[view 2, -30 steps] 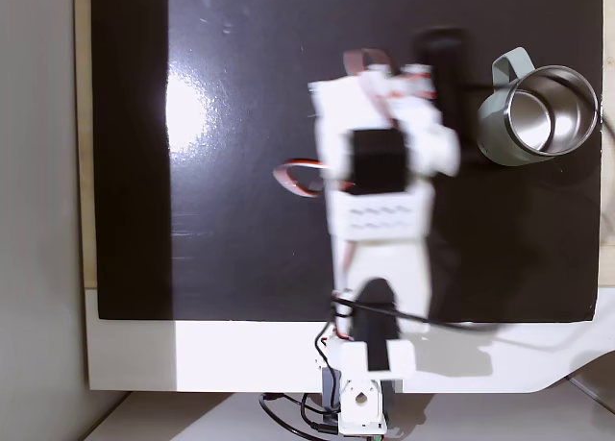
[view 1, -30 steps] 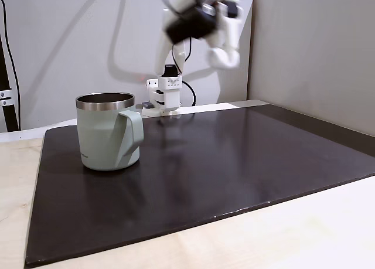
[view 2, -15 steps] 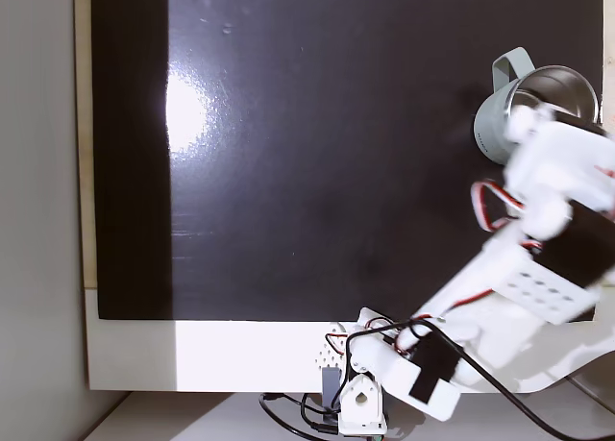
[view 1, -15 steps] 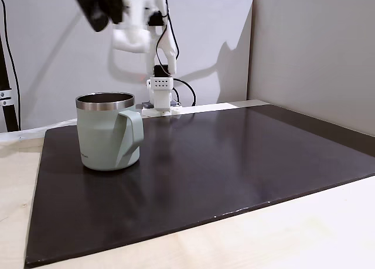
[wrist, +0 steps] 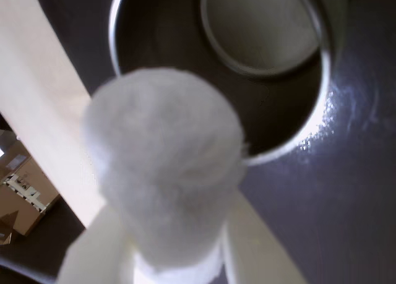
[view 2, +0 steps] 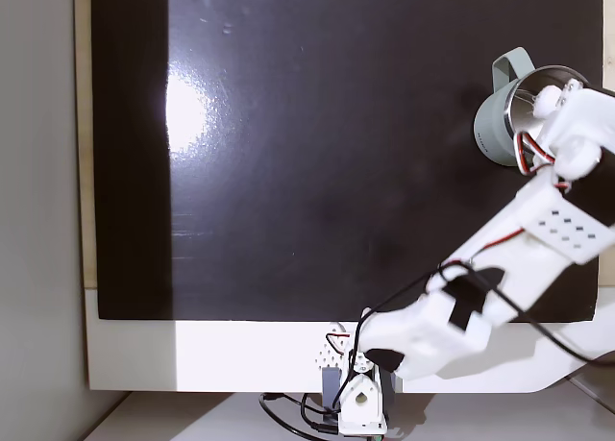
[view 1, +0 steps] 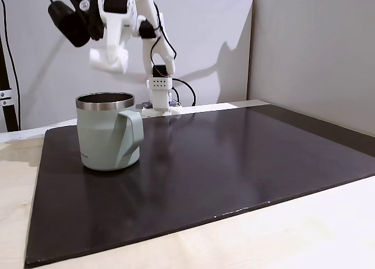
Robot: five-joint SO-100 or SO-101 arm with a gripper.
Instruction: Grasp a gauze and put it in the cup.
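While hanging above the cup: gripper sitting high over the steel rim in a fixed view, arm reaching across from its base at the back of the mat.
Gripper state: clamping the gauze between two pale fingers, ball filling the gap, as seen in the wrist view.
Gauze: bulging white and fuzzy past the fingertips, blurred by closeness, overlapping the near edge of the cup mouth in the wrist view; not touching the cup as far as can be told.
Cup, wrist view: cup lying open just beyond the gauze, steel interior and round bottom showing.
Cup, side view: standing upright on the dark mat, handle pointing toward the camera and right, sage-green wall, bare steel rim.
Cup, top view: sitting near the upper right corner of the mat, partly covered by the white arm, handle pointing up-left.
Gripper, top view: white tip lying over the cup mouth.
Mat: resting on a pale wooden table.
Background: standing behind, a white wall catching the arm's shadow.
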